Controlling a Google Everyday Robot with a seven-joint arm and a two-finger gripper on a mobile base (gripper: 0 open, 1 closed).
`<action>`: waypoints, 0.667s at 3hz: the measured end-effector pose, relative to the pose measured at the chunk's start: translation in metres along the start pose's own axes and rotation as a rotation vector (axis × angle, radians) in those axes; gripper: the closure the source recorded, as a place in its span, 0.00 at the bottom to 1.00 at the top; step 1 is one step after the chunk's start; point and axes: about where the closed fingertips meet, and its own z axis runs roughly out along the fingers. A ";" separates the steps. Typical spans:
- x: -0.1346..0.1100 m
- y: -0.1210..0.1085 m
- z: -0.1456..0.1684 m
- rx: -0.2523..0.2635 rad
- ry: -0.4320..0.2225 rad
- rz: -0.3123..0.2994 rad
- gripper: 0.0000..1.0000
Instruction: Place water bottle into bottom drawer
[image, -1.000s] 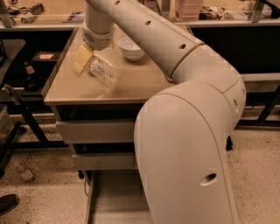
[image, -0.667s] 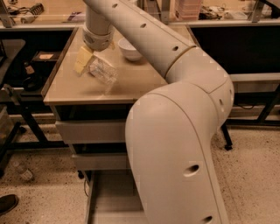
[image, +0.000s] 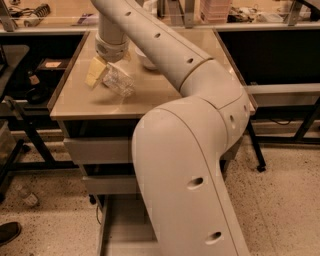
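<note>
My gripper (image: 106, 76) hangs from the arm over the left half of the tan table top (image: 75, 102). It is open at the water bottle (image: 120, 82), a clear crinkled plastic bottle that is tilted on the table, with its shadow under it. One pale yellow finger (image: 94, 75) shows left of the bottle; the other is hidden behind it. The bottom drawer (image: 125, 227) stands pulled out near the floor, straight below the table front. Its right part is hidden by my arm.
A white bowl (image: 146, 61) sits on the table behind the gripper, partly hidden by the arm. Two shut grey drawers (image: 97, 150) are above the open one. My large arm link (image: 185, 180) fills the foreground. Dark frames stand left and right of the table.
The big arm link in the foreground has shifted left across the view. The gripper and the bottle stay in nearly the same spot.
</note>
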 end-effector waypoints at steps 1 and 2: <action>0.000 -0.004 0.010 -0.008 0.012 0.009 0.00; 0.000 -0.005 0.010 -0.008 0.012 0.009 0.19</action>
